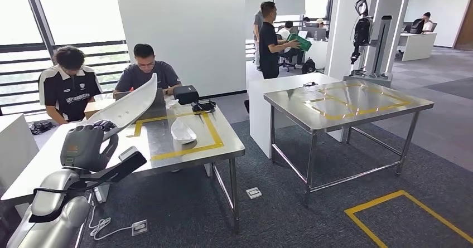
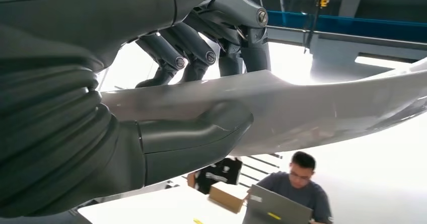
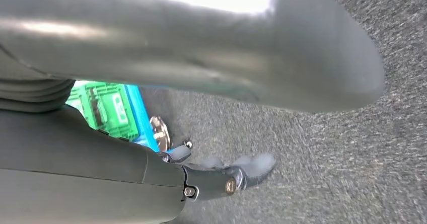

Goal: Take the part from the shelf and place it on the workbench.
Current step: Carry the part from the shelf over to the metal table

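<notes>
Left hand: the left hand (image 1: 83, 146) is seen at about 8 o'clock in the head view, raised on its silver arm, its fingers (image 2: 194, 53) and thumb closed around one end of the part.
Part: a long, curved white part (image 1: 131, 104) is gripped at its lower end and is angled up toward 1 o'clock, above the near worktop; in the left wrist view the part (image 2: 312, 105) is pinched between the dark fingers on one face and the thick grey thumb on the other.
Right hand: the right hand (image 3: 201, 78) is seen over grey carpet; its dark fingers (image 3: 236, 173) are stretched out with nothing between them, though the picture is blurred.
Near worktop: a steel worktop (image 1: 220, 147) marked with yellow tape carries a white piece (image 1: 183, 131) and a black box (image 1: 186, 94).
Far worktop: a second steel worktop (image 1: 290, 106) with a yellow taped outline stands at 2 o'clock, well apart from the hand.
People: two people (image 1: 146, 69) are seated behind the near worktop; another stands farther back holding a green crate (image 1: 299, 42).
</notes>
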